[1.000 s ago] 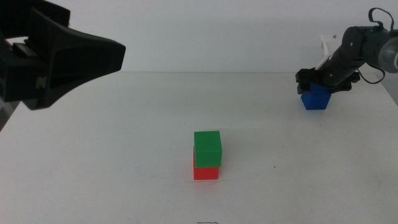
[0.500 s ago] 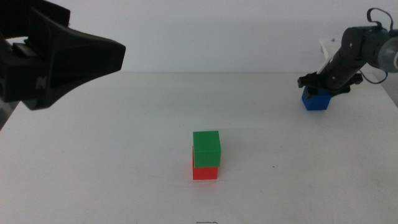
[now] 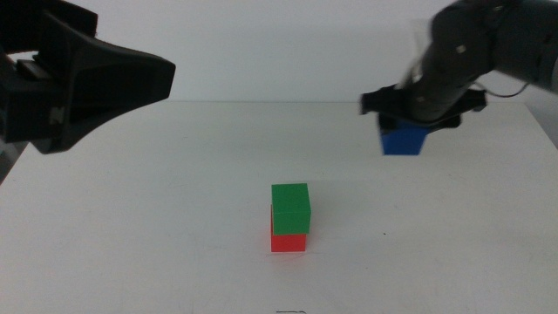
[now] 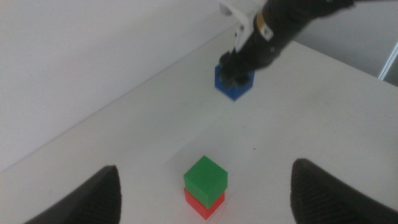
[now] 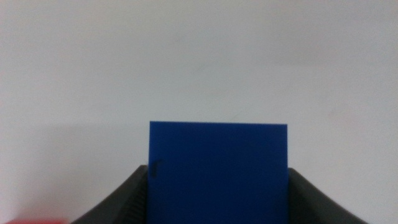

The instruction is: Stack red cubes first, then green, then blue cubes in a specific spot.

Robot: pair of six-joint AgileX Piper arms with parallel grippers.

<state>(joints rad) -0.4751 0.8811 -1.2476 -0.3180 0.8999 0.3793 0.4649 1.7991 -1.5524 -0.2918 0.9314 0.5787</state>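
The green cube sits on the red cube near the middle of the white table; both also show in the left wrist view, green over red. My right gripper is shut on the blue cube and holds it in the air at the back right, apart from the stack. In the right wrist view the blue cube fills the space between the jaws. It also shows in the left wrist view. My left gripper is open and empty, high at the left.
The left arm's dark body fills the upper left of the middle view. The white tabletop spreads around the stack, its far edge against a pale wall.
My right gripper has lifted the blue cube off the table and carried it left, toward the stack. The stack and the left arm have not moved.
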